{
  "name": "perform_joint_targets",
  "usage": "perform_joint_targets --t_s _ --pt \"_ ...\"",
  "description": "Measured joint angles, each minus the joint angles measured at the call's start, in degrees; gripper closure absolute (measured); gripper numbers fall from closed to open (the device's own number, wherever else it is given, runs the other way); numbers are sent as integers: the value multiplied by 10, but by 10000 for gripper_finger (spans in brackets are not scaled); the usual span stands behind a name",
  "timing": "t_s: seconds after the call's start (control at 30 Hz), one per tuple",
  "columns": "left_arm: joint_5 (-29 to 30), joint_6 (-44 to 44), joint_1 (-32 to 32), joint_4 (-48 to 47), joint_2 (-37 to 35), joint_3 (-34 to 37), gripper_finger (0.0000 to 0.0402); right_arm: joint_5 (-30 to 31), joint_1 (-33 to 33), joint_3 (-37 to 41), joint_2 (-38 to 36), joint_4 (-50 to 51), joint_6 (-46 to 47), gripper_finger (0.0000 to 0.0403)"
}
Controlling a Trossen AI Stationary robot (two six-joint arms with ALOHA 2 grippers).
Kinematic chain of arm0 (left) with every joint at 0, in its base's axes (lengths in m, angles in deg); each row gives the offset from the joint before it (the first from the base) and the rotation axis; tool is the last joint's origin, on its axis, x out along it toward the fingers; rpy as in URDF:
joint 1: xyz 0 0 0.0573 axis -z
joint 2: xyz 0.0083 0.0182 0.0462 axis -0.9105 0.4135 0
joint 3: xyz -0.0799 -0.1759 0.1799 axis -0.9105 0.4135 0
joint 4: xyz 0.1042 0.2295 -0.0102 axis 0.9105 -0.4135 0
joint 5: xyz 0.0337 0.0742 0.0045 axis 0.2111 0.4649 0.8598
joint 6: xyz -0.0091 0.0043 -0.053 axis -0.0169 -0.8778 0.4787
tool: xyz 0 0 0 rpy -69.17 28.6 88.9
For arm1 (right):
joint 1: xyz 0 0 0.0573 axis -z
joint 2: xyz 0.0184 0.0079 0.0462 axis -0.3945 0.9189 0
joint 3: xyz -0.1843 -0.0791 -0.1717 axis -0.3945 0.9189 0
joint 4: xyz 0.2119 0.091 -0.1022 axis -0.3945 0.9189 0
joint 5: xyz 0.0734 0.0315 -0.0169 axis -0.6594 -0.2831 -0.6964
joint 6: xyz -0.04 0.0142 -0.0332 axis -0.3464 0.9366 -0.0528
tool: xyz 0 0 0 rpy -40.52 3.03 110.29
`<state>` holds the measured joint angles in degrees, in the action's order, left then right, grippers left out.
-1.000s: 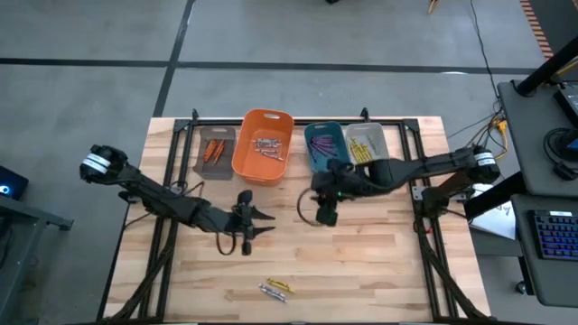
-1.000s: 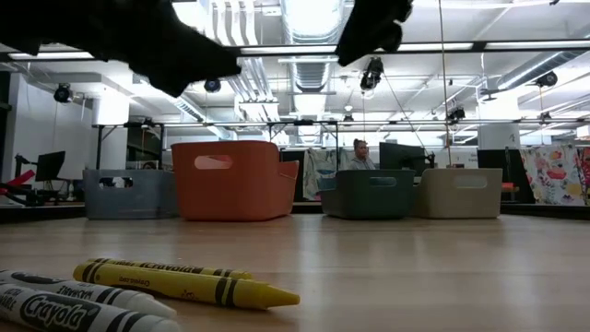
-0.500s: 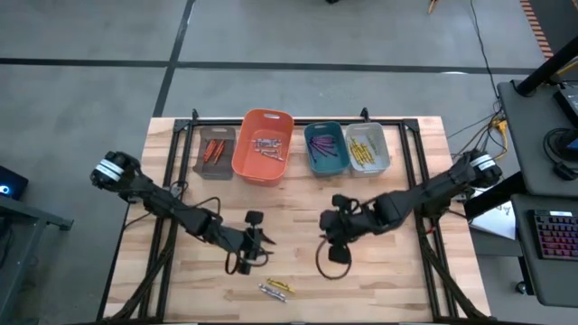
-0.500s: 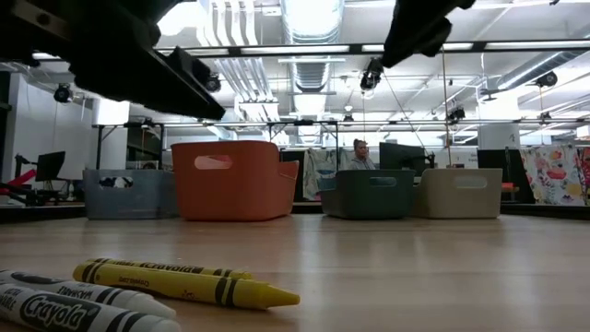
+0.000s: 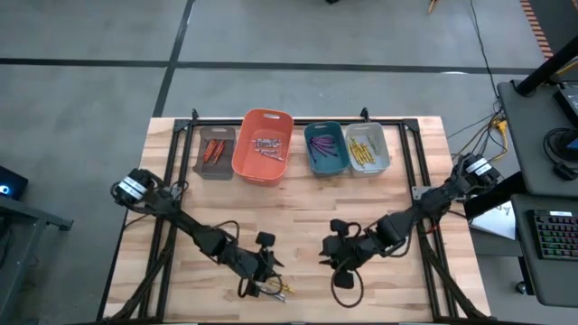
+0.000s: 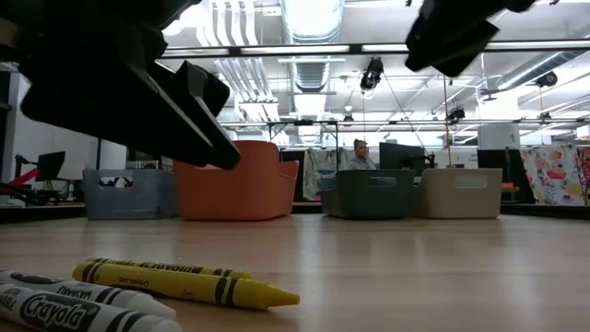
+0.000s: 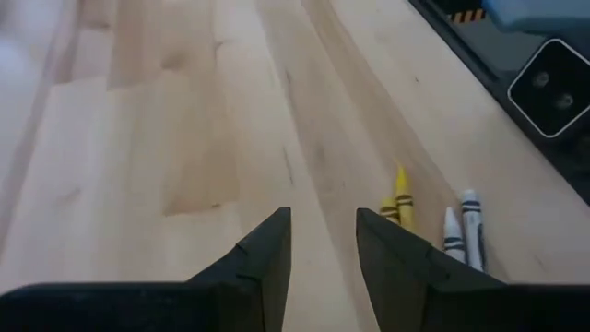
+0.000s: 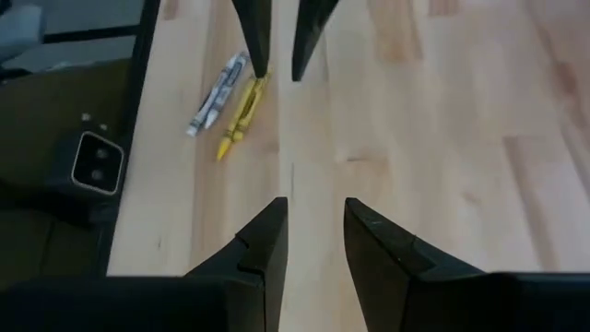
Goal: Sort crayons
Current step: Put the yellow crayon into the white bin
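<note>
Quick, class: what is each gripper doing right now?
Left gripper: open, empty, near the yellow crayon.
Right gripper: open, empty.

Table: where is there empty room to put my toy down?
Bare wood lies between the row of bins and the two pincers, left and right, and at the right near corner. It is crowded by the loose crayons under the left pincer.

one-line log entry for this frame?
left gripper: open, empty, by loose crayons | right gripper: open, empty | bins: part-filled
</note>
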<state>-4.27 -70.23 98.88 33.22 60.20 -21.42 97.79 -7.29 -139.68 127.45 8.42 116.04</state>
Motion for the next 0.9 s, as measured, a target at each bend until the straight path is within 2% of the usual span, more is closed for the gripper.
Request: perform_joint_targets --t_s 0.13,0.3,0.5,0.9 --pt "-1 20 8 1 12 -6 289 0 -15 26 0 -44 15 305" --pt "3 39 11 1 26 -4 262 0 -29 51 0 -103 18 305" --pt "3 50 13 4 34 -8 233 1 -35 59 0 -116 18 305" --pt "-2 59 16 0 34 -7 232 16 -35 59 0 -115 12 305"
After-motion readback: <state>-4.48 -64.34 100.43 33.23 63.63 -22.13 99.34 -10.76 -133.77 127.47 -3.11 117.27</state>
